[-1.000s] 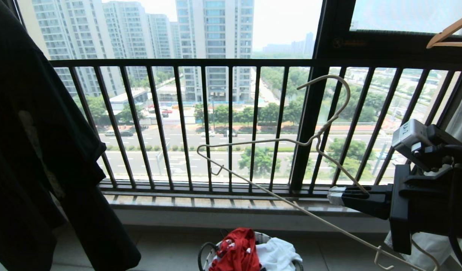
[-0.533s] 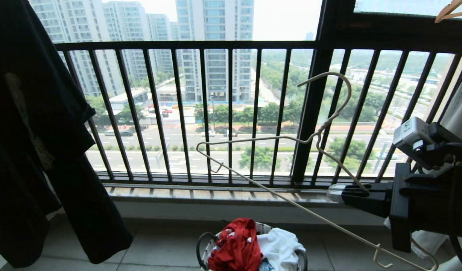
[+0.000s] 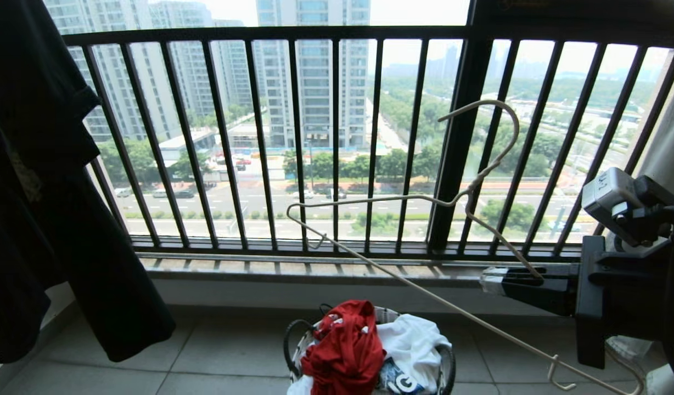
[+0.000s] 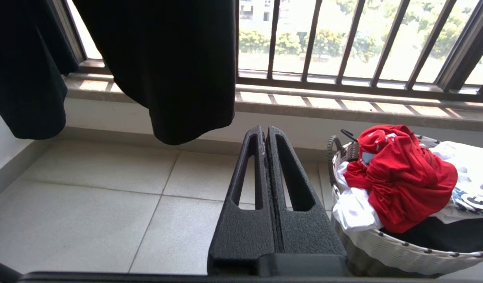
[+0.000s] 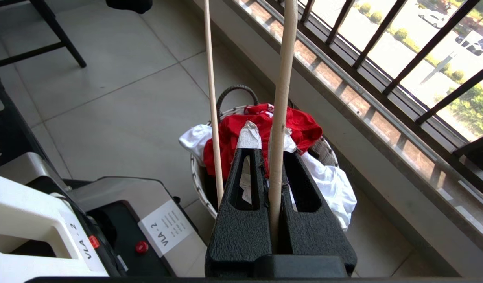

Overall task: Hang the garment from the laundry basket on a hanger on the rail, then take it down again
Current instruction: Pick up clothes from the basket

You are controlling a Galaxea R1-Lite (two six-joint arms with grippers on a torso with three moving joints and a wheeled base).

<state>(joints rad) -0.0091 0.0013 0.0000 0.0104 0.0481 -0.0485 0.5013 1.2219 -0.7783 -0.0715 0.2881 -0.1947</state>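
The rail was out of every view, and the garment's [image 3: 345,351] lettering was lost in its folds. The hanger's [image 3: 403,200] lower right end ran off the bottom edge of the head view, and the black shirt [image 3: 35,181] was cut off at the top and left. The laundry basket [image 4: 383,247] showed only part of its white mesh wall; its far side was buried under cloth.

There was one wire hanger, one basket, one red garment, one white T-shirt [image 3: 416,343] and one black shirt.

The garment lay crumpled on top of the basket, left of the white T-shirt, on the tiled floor [image 3: 227,351] below the window railing [image 3: 293,142]. The right end effector [image 3: 488,281] was pressed together, pinching the hanger's shoulder wire, holding it tilted above and to the right of the basket, hook uppermost. The left end effector [image 4: 266,135] was pressed together with nothing between its fingers, pointing nearly level toward the railing, just left of the basket.

Against a second earlier, the whole head view had tipped downward: the railing's top bar sat higher in the picture, more of the basket and floor showed, and the wooden hanger at the upper right had gone from view.
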